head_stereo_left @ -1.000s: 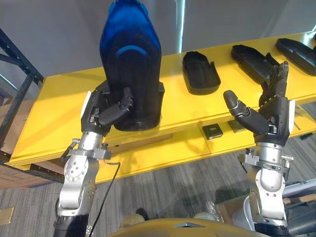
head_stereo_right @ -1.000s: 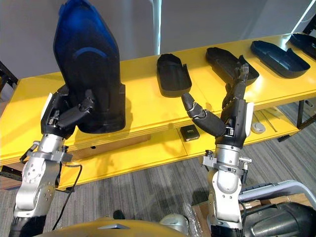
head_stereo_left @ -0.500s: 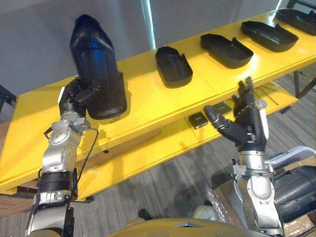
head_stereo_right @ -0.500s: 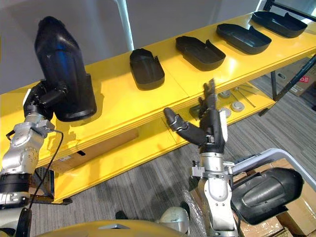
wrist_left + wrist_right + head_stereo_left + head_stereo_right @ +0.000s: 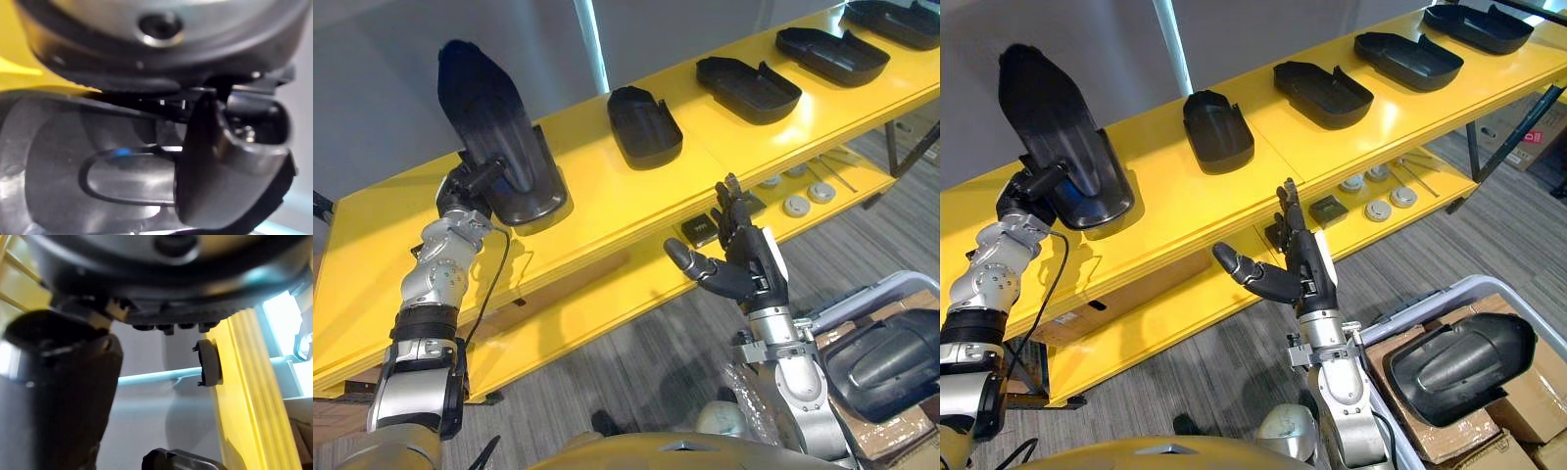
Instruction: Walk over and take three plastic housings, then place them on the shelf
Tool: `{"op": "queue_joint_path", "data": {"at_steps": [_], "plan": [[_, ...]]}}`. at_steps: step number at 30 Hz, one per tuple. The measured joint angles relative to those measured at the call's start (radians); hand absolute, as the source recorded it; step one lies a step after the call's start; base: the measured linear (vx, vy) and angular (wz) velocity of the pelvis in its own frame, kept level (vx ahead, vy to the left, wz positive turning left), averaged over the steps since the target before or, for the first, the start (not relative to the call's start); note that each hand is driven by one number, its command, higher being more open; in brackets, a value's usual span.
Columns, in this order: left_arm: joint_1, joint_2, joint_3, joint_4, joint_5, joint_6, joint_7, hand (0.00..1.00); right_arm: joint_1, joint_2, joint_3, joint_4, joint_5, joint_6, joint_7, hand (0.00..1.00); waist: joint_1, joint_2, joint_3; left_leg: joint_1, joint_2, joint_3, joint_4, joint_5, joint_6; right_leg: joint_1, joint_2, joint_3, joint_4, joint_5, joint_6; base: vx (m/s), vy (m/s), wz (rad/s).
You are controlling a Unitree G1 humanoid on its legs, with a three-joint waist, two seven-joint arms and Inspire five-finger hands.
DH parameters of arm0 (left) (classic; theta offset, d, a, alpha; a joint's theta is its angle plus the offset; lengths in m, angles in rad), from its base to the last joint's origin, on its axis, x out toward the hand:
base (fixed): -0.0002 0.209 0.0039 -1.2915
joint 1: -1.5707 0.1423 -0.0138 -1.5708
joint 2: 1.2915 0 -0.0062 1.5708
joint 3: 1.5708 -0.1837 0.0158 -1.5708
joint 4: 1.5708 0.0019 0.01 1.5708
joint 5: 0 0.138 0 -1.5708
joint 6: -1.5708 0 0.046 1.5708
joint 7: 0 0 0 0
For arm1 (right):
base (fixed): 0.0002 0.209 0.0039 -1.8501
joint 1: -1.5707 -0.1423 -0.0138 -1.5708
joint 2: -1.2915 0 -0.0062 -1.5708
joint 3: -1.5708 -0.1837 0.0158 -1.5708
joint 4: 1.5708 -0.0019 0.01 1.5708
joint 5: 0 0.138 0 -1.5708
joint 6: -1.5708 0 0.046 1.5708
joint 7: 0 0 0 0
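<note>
- Left eye view: the left hand (image 5: 468,191) has its fingers (image 5: 487,172) curled on the foot of the upright housing (image 5: 494,127), which stands on the yellow shelf (image 5: 587,211) at upper left.
- Its long axis rises from the fingers toward the frame's upper left, leaning back.
- The right hand (image 5: 751,266), lower centre, is spread straight and empty, well apart from it.
- Four flat housings (image 5: 644,125) lie in a row toward upper right.
- One spare housing (image 5: 1459,367) lies at lower right, beyond the right forearm.
</note>
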Motion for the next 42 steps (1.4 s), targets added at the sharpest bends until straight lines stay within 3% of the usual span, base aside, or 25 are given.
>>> {"op": "queue_joint_path", "data": {"at_steps": [2, 8, 10, 15, 16, 20, 28, 33, 38, 42], "plan": [[-0.006, -0.001, -0.017, 0.016, -0.008, 0.001, 0.001, 0.00, -0.002, -0.014, 0.016, 0.000, 0.000, 0.000, 0.010, 1.00, 0.001, -0.003, 0.010, 0.000, 0.000, 0.001, 0.000, 0.000, 0.000, -0.002, 0.000, 0.003, 0.002, 0.001, 0.001, 0.00, 0.007, -0.02], [-0.144, -0.002, -0.028, 0.015, -0.036, -0.007, 0.031, 0.00, -0.122, -0.019, 0.072, -0.025, 0.002, 0.034, 0.082, 1.00, 0.007, -0.039, 0.131, -0.091, 0.010, -0.015, 0.055, 0.007, 0.010, -0.088, -0.006, 0.010, 0.053, 0.005, -0.004, -0.07, 0.000, 0.08], [-0.199, -0.003, -0.056, 0.004, -0.036, -0.046, 0.058, 0.00, -0.173, -0.028, 0.099, -0.049, 0.003, 0.047, 0.102, 1.00, 0.009, -0.045, 0.197, -0.111, 0.015, -0.027, 0.068, 0.011, 0.016, -0.103, -0.006, 0.003, 0.070, 0.005, -0.006, -0.08, -0.024, 0.12], [-0.290, 0.000, -0.090, -0.040, -0.033, -0.107, 0.114, 0.00, -0.240, -0.050, 0.143, -0.085, 0.020, 0.062, 0.114, 1.00, 0.013, -0.052, 0.259, -0.175, 0.018, -0.049, 0.094, 0.018, 0.026, -0.151, -0.013, -0.012, 0.097, 0.003, -0.010, -0.05, -0.015, 0.16], [-0.312, 0.000, -0.099, -0.040, -0.032, -0.118, 0.124, 1.00, -0.256, -0.050, 0.149, -0.086, 0.021, 0.066, 0.114, 1.00, 0.017, -0.057, 0.274, -0.180, 0.018, -0.049, 0.099, 0.018, 0.026, -0.158, -0.014, -0.012, 0.105, 0.002, -0.011, -0.05, -0.017, 0.09], [-0.398, 0.001, -0.147, -0.050, -0.029, -0.154, 0.168, 1.00, -0.304, -0.051, 0.188, -0.086, 0.019, 0.087, 0.106, 1.00, 0.032, -0.070, 0.301, -0.230, 0.018, -0.062, 0.108, 0.027, 0.035, -0.200, -0.018, -0.018, 0.120, 0.002, -0.012, -0.02, -0.012, 0.10], [-0.434, 0.001, -0.190, -0.056, 0.025, -0.153, 0.176, 1.00, -0.355, -0.048, 0.209, -0.086, 0.018, 0.098, 0.065, 1.00, 0.040, -0.087, 0.314, -0.238, 0.018, -0.079, 0.111, 0.031, 0.037, -0.192, -0.020, -0.036, 0.121, 0.002, -0.012, 0.01, -0.006, 0.07], [-0.431, 0.006, -0.194, -0.028, 0.152, -0.077, 0.179, 1.00, -0.334, -0.047, 0.229, -0.085, 0.017, 0.098, 0.037, 1.00, 0.039, -0.092, 0.316, -0.180, 0.017, -0.075, 0.091, 0.032, 0.035, -0.135, -0.015, -0.040, 0.102, 0.002, -0.012, 0.01, -0.001, -0.04], [-0.399, 0.065, -0.167, -0.014, 0.237, 0.010, 0.180, 1.00, -0.277, -0.046, 0.260, -0.085, 0.000, 0.098, 0.020, 1.00, 0.040, -0.089, 0.310, -0.102, 0.016, -0.073, 0.017, 0.056, 0.024, -0.070, 0.001, -0.058, 0.067, 0.003, -0.013, 0.02, -0.008, -0.02], [-0.381, 0.078, -0.118, 0.056, 0.361, 0.087, 0.180, 1.00, -0.247, -0.046, 0.286, -0.081, -0.001, 0.099, -0.002, 1.00, 0.042, -0.081, 0.258, -0.074, 0.016, -0.077, 0.001, 0.065, 0.020, -0.024, 0.007, -0.080, 0.029, 0.007, -0.013, 0.07, -0.011, 0.06]]}}
